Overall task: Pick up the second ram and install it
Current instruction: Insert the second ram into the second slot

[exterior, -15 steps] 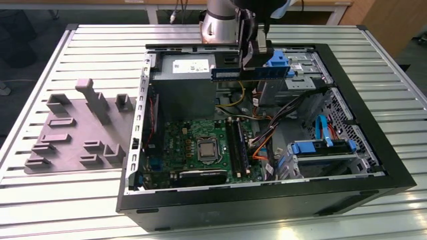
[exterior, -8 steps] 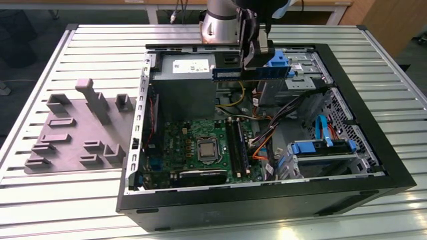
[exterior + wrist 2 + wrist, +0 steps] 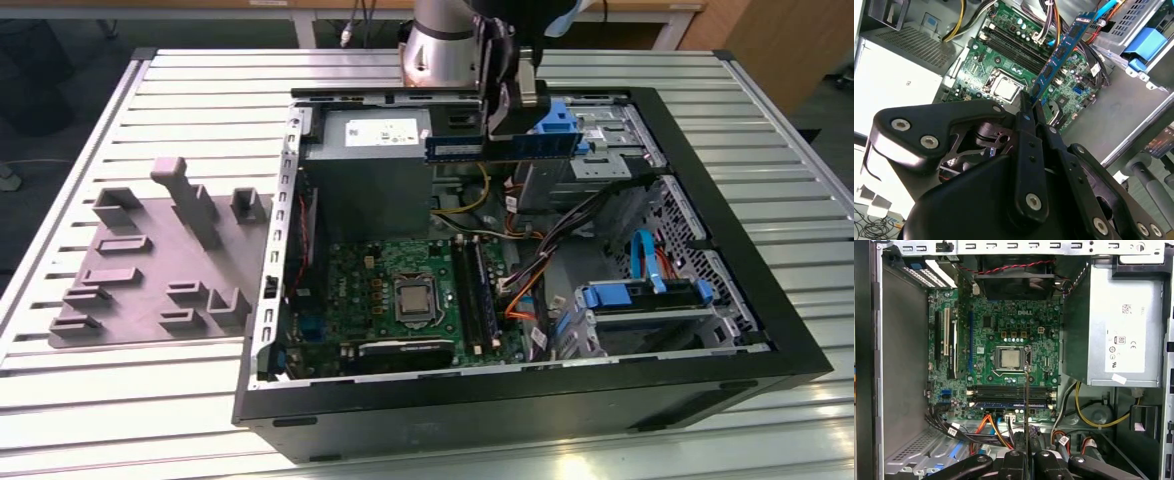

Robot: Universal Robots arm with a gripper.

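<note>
My gripper (image 3: 515, 128) hangs above the back of the open computer case (image 3: 334, 420), shut on the second ram (image 3: 467, 148). The ram is a blue-green stick with black chips, held level well above the motherboard (image 3: 387, 285). In the second wrist view the black fingers (image 3: 1026, 120) clamp the middle of the ram (image 3: 1061, 52), which reaches out over the board. The first wrist view sees the ram (image 3: 1026, 405) edge-on as a thin line crossing the memory slots (image 3: 1004, 391). A bluish stick (image 3: 999, 404) sits in one slot.
A grey plastic tray (image 3: 134, 215) with raised blocks lies on the slatted table at the exterior view's left. Inside the case are the power supply (image 3: 367, 130), the processor socket (image 3: 1010, 357), coloured cable bundles (image 3: 534, 275) and blue drive brackets (image 3: 641, 295).
</note>
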